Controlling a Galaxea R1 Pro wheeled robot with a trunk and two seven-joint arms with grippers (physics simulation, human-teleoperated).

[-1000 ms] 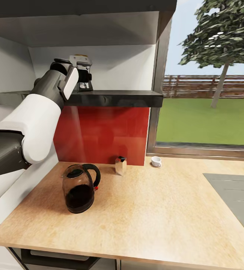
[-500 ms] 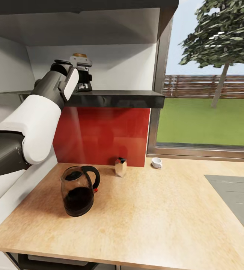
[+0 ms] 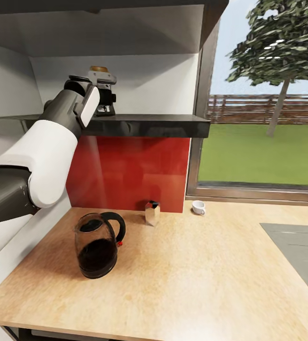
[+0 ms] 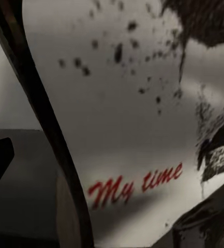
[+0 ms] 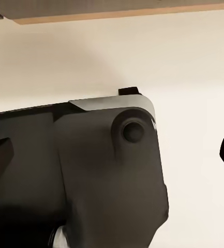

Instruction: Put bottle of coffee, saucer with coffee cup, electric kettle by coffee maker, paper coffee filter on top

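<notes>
A red backsplash and a wide window stand behind the light wood worktop (image 3: pixel 196 274) we face. Our left arm reaches up to the dark shelf (image 3: pixel 144 124), where the left pincer (image 3: pixel 104 97) sits at the bottle of coffee (image 3: pixel 98 70); its white label (image 4: pixel 137 119) looms close in the left wrist view, yet we cannot tell whether the pincer grips it. The electric kettle (image 3: pixel 96 245) stands on the worktop, the small metal coffee maker behind it, the coffee cup (image 3: pixel 198 207) near the window.
</notes>
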